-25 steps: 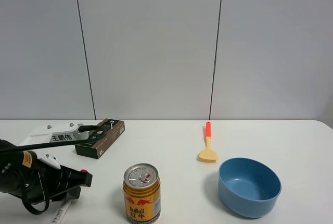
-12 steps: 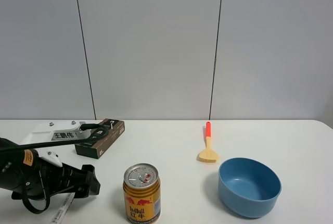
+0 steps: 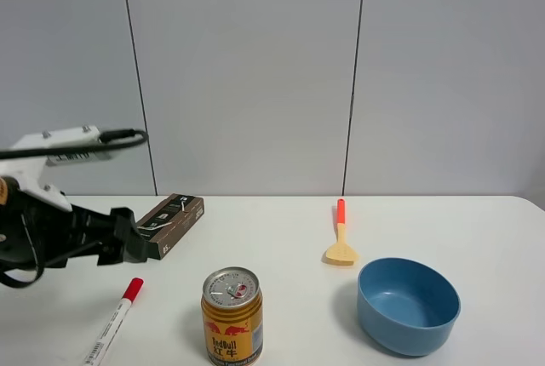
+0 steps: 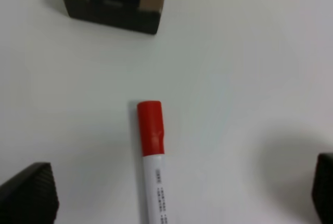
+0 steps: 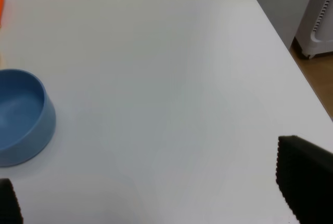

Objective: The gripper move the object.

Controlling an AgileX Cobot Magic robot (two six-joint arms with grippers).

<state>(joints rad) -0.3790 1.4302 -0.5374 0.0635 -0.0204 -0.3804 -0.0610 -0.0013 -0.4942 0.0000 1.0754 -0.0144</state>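
Observation:
The white marker pen (image 3: 113, 325) with a red cap lies flat on the white table at the front left, its cap pointing toward the back. My left gripper (image 3: 134, 247) hangs above and just behind the cap, open and empty. In the left wrist view the marker (image 4: 151, 146) lies between and ahead of the two black fingertips (image 4: 28, 195), clear of both. My right gripper (image 5: 156, 203) is open and empty over bare table; it does not show in the exterior view.
A Red Bull can (image 3: 232, 315) stands right of the marker. A dark box (image 3: 170, 223) lies behind the left gripper. An orange-handled wooden spatula (image 3: 341, 237) and a blue bowl (image 3: 409, 305) are to the right. The table's right edge (image 5: 283, 41) borders the floor.
My left arm has risen from low over the table and drawn back. The marker, partly hidden under it before, now lies in full view.

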